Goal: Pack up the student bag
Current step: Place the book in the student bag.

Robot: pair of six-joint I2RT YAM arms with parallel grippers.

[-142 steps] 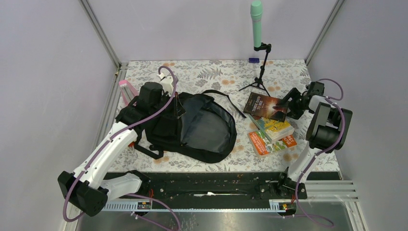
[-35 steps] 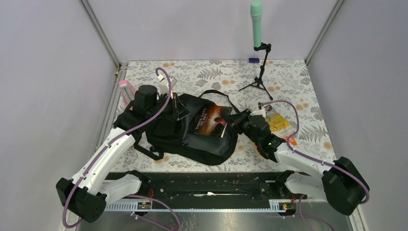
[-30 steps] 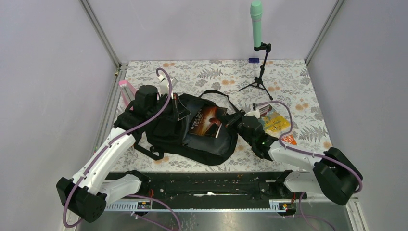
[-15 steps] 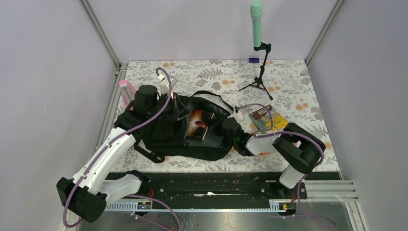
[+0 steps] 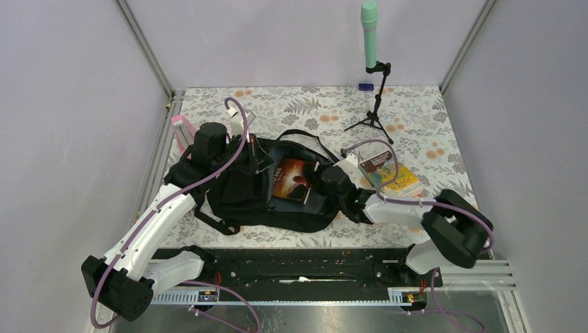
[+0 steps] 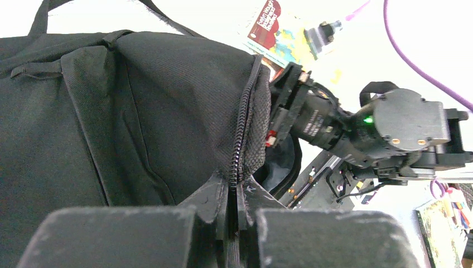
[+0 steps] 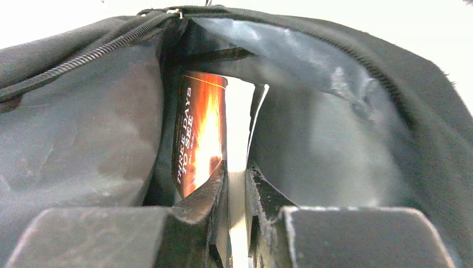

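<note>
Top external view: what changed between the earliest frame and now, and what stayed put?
The right gripper, shut on the orange-covered book, carried it from the pile at the right leftward into the open mouth of the student bag. The left gripper stayed shut on the bag's zipper edge, holding it open. The microphone stand did not move.

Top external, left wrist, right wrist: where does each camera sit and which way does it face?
Top external: above and behind the bases, looking down at the large soft black fabric backpack on the floral table; both arms show.
Left wrist: looks along the left gripper, shut on the backpack's zip edge, toward the right arm.
Right wrist: looks into the backpack's mouth; right gripper holds an orange-covered book.
Shared: top and right wrist show the book.
</note>
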